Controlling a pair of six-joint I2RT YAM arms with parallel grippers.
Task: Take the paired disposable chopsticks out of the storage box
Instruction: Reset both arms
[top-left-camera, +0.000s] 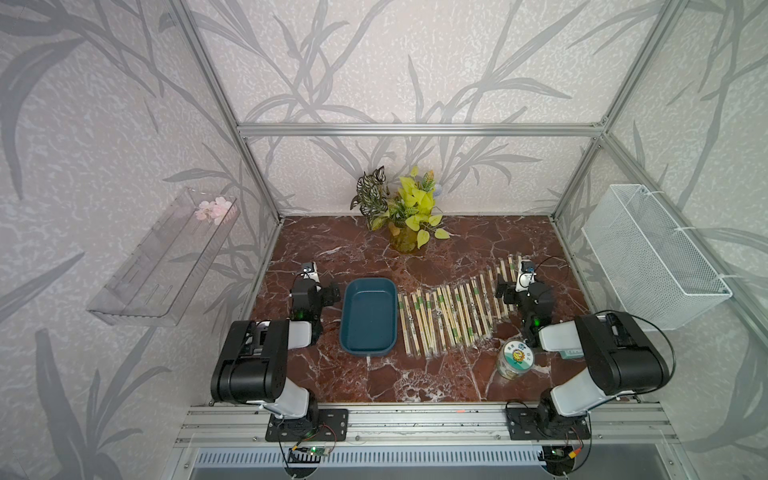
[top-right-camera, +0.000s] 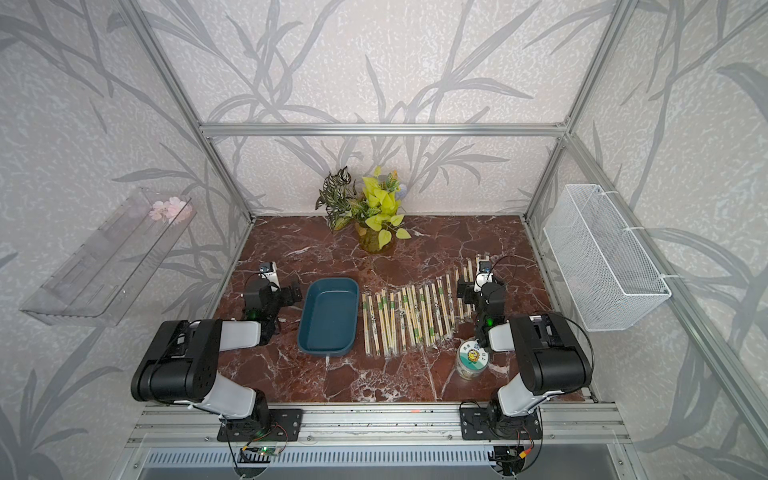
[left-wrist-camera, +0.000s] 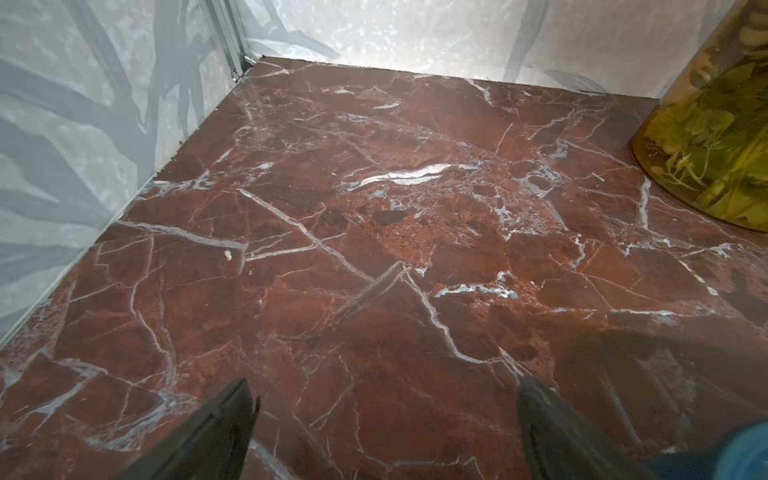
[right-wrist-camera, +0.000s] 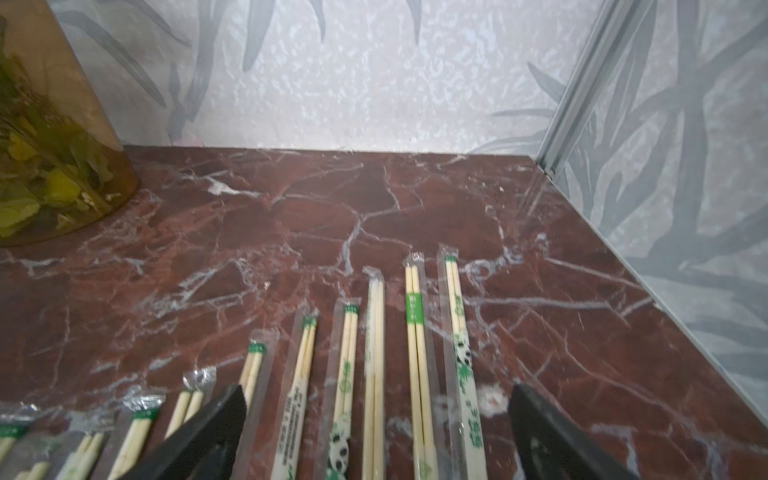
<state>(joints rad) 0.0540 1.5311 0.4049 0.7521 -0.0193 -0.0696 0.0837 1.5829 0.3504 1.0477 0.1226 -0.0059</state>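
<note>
**Clerk:** Item one, the storage box?

**Checker:** Storage box (top-left-camera: 368, 320), dark teal tray, middle of the table (top-left-camera: 415, 374). Contents: nothing to be seen in both top views.

**Clerk:** Item two?

**Checker:** Paired disposable chopsticks (top-left-camera: 449, 316), each pair in a clear sleeve with a green label, some with a panda print. All lie on the table in one row, side by side. The row starts just beside the box's right wall and steps back toward the far right corner. None are in the box.

**Clerk:** Claws?

**Checker:** Left claw (left-wrist-camera: 384, 390): jaws wide apart, nothing held, low over bare marble just left of the box. Right claw (right-wrist-camera: 377, 390): jaws wide apart, nothing held, above the far right end of the row and gripping no pair.

**Clerk:** Sundries?

**Checker:** Amber glass vase (top-left-camera: 403, 241) with foliage, back centre. Lidded jar (top-left-camera: 515, 359) beside the right arm, in front of the row's right end but apart from it.

**Clerk:** Step in hand?

**Checker:** By my reckoning the emptying looks finished, with no pair left to lift. The next move calls for no grasp. The right claw should rise clear without dragging the slippery sleeves, and the box floor wants one last check.
</note>
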